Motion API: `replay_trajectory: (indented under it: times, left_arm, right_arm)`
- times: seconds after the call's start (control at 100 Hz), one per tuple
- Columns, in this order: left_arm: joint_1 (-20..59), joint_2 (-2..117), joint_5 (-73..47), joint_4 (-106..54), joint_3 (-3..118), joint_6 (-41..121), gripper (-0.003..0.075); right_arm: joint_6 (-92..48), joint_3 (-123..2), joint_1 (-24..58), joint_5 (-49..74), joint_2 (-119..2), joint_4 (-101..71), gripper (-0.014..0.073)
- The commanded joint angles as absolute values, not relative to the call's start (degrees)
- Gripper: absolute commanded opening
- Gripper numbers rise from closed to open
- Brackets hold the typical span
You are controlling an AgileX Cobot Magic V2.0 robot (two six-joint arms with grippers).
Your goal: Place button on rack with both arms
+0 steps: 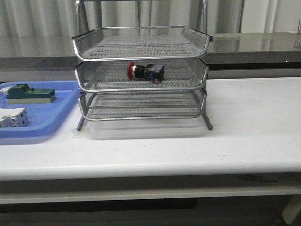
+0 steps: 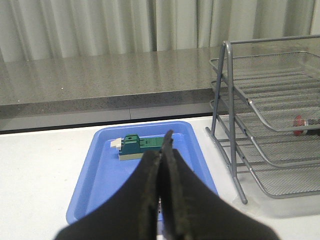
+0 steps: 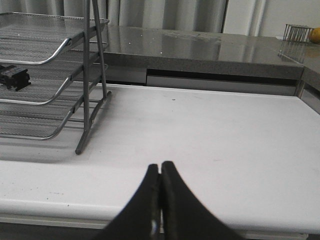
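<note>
The button [image 1: 145, 72], red cap and black-blue body, lies on its side in the middle tier of the silver wire-mesh rack [image 1: 141, 56]. Part of it shows in the left wrist view [image 2: 305, 125] and in the right wrist view [image 3: 14, 77]. My left gripper [image 2: 162, 150] is shut and empty, held above the near end of the blue tray, left of the rack. My right gripper [image 3: 160, 170] is shut and empty, over the table's front edge, right of the rack. Neither arm shows in the front view.
A flat blue tray [image 1: 56, 115] at the left holds a green block [image 1: 28, 93] and a white block [image 1: 13, 117]. The rack [image 3: 60, 75] stands on the white table [image 1: 254, 127]. A grey counter [image 1: 254, 44] runs behind.
</note>
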State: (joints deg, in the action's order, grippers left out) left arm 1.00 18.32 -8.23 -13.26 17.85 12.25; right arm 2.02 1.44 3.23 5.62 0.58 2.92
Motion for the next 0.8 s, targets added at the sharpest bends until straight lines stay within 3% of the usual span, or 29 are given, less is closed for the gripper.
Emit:
replay_trajectory:
  times: [0.0,0.23,0.65,0.79]
  left_arm:
    - [0.9,18.9,-3.5,-12.7,19.6,11.7,-0.0020]
    - [0.9,14.8,-5.2,5.2,18.1,-5.9,-0.0020]
    - [0.9,-2.1,-5.2,3.1,4.6,-5.3,-0.0020]
    - [0.9,-2.0,-4.6,-2.0,1.1,-2.3,-0.0020]
  right_arm:
    - [1.4,1.6,2.8,0.8,1.5,3.2,-0.0065]
    - [1.4,1.6,2.8,0.8,1.5,3.2,-0.0065]
    - [1.4,1.6,2.8,0.8,1.5,3.2,-0.0065]
    - [1.4,1.6,2.8,0.8,1.5,3.2,-0.0065]
